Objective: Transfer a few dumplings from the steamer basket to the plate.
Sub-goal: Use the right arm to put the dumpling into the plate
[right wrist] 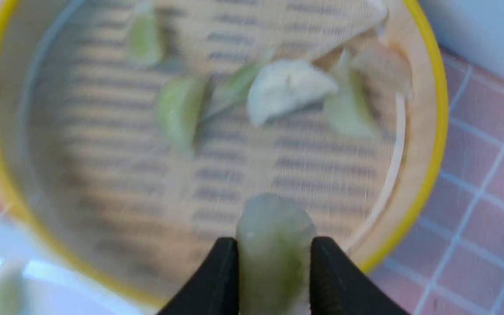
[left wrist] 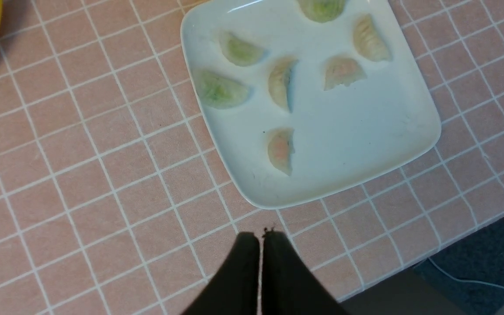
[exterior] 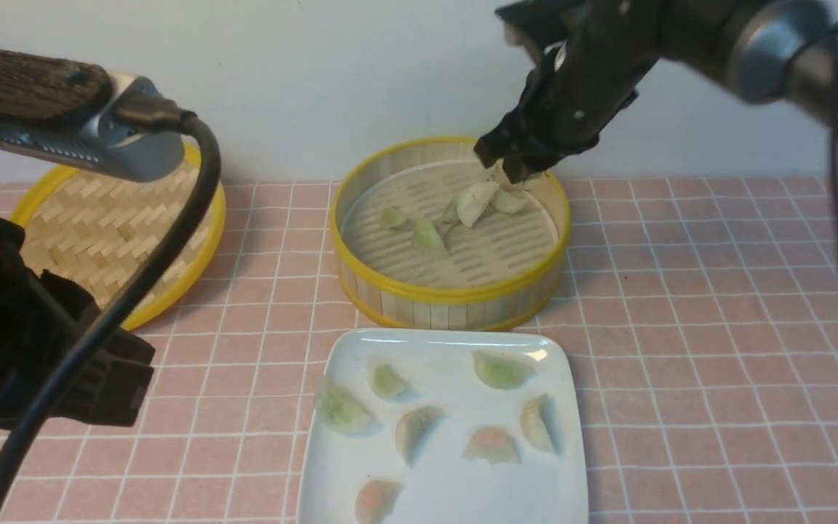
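One green dumpling [right wrist: 274, 232] tight in the right claw [right wrist: 274, 245], over steamer basket [right wrist: 435, 131]; left claw [left wrist: 260, 236] pinched together.

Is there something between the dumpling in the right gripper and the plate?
Only the near wall of the steamer basket lies between the held dumpling and the plate. The right gripper holds it over the basket; the plate's near right part is bare.
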